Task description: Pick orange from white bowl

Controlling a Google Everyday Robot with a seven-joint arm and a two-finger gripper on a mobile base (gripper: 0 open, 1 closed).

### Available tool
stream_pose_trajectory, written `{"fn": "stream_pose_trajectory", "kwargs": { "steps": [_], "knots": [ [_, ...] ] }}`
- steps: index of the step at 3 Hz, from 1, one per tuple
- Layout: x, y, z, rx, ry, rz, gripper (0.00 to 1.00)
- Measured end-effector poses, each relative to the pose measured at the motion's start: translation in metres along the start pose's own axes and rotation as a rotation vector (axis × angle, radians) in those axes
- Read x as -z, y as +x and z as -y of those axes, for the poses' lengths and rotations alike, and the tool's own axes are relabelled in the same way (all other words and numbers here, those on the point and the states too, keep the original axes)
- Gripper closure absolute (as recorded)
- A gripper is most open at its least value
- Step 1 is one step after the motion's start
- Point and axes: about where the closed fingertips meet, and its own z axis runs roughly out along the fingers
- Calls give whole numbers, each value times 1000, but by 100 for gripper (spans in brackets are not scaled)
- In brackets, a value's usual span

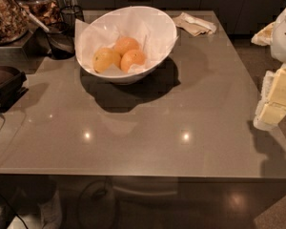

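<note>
Partly cropped tool point(275, 101) at right edge, orange point(133, 59) low in white bowl point(133, 77)

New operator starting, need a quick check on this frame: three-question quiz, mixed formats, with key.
1. True or false: the end effector is inside the white bowl.
2. How many fruits lie in the bowl?
3. The paler fruit sits: A) left of the two oranges; B) right of them; C) outside the bowl.

Key: 1. False, it is at the right edge of the table, apart from the bowl. 2. Three. 3. A.
</note>
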Motion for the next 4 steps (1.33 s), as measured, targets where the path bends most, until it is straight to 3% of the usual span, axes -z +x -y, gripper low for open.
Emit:
{"fn": "stream_pose_trajectory", "kwargs": {
  "steps": [2,4],
  "knots": [
    [-1,-8,6,-23,-3,-12,0],
    [-24,-64,49,-72,-62,-89,0]
  ]
}}
